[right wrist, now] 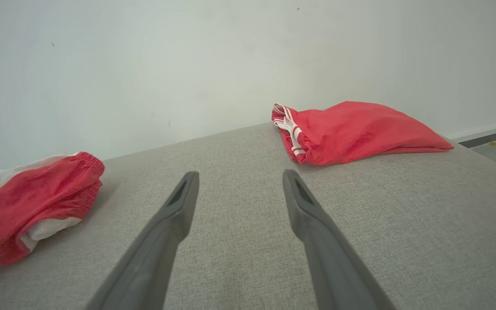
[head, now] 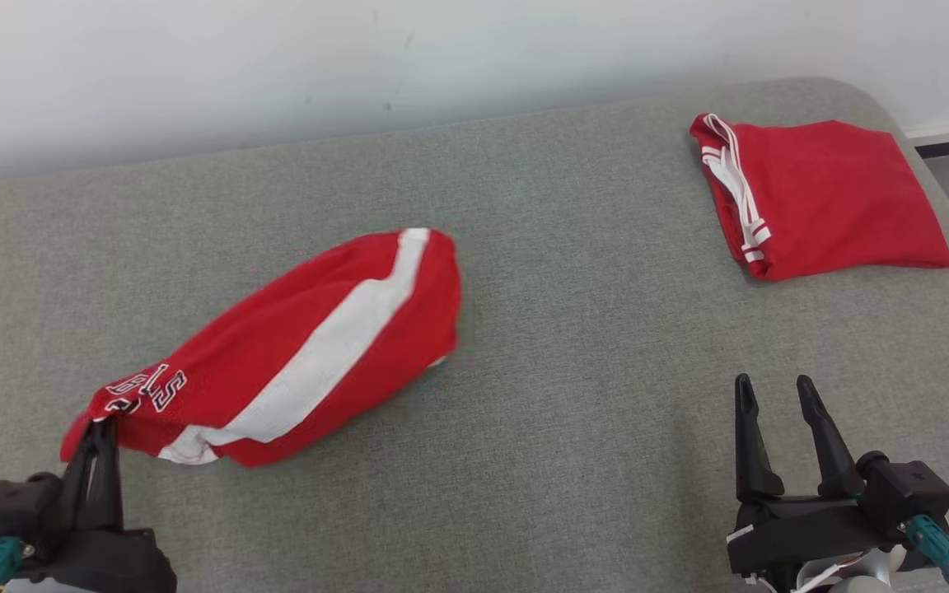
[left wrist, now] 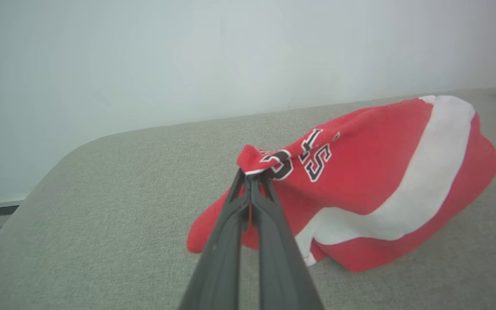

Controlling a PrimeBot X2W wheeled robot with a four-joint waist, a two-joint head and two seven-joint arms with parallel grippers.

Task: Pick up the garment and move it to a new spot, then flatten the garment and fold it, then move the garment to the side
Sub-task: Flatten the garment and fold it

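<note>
Head view is showing the left gripper [head: 102,424] at the lower left, its two dark fingers pressed together and pinching the near corner of a crumpled red mesh garment with a broad white stripe and black-and-white lettering [head: 301,354]. The garment is lying on the grey woven fabric surface [head: 590,395], left of centre, stretching up and to the right from the pinched corner. The left wrist view is showing the left gripper's fingertips [left wrist: 252,174] clamping a small raised fold beside the lettering, with the rest of the garment [left wrist: 381,181] resting on the surface. The right gripper [head: 771,380] is hovering at the lower right with its fingers spread apart and holding nothing, well apart from the garment. A second, folded red garment with white trim [head: 829,198] is lying at the far right corner, near the white wall [head: 277,58].
</note>
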